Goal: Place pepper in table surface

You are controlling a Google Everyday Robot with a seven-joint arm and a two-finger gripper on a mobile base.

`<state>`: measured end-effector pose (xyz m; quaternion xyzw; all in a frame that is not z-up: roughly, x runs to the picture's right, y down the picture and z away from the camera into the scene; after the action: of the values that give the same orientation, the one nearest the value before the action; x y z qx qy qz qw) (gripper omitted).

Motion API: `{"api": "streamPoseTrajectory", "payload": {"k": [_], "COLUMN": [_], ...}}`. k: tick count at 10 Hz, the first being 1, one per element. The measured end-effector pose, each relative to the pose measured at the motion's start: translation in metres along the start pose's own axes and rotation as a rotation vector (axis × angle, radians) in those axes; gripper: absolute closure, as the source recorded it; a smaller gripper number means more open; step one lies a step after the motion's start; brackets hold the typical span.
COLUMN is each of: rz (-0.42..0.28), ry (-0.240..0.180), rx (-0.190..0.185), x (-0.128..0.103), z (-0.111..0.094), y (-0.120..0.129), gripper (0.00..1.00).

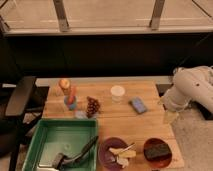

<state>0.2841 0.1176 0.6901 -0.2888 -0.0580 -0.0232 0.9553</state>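
The slim orange-red pepper (73, 94) stands tilted at the table's left, its lower end by a small blue object (70, 105). A round peach-coloured apple (64, 83) sits just behind it, and a dark red grape bunch (92, 106) lies to its right. The light-brown wooden table surface (117, 122) carries all of these. My white arm (192, 90) hangs over the table's right edge. The gripper (170, 117) points down there, far to the right of the pepper and holding nothing that I can see.
A green tray (35, 145) with a dark-handled tool (75, 154) sits at the front left. A white cup (117, 93), a blue sponge (138, 105), a purple plate (106, 150) with food and a red plate (157, 150) also stand on the table. A dark chair (20, 100) is at the left.
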Motion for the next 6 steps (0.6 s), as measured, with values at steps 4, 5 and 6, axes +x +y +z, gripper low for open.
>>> {"api": "streamPoseTrajectory", "payload": {"k": [4, 5, 6], "rz": [-0.159, -0.194, -0.223], "ry": [-0.15, -0.2, -0.227], "rx": [0.035, 0.052, 0.067], "x": [-0.067, -0.097, -0.118], "z": [0.009, 0.01, 0.009], "y": [-0.064, -0.078, -0.083], "gripper": [0.35, 0.35, 0.35]}}
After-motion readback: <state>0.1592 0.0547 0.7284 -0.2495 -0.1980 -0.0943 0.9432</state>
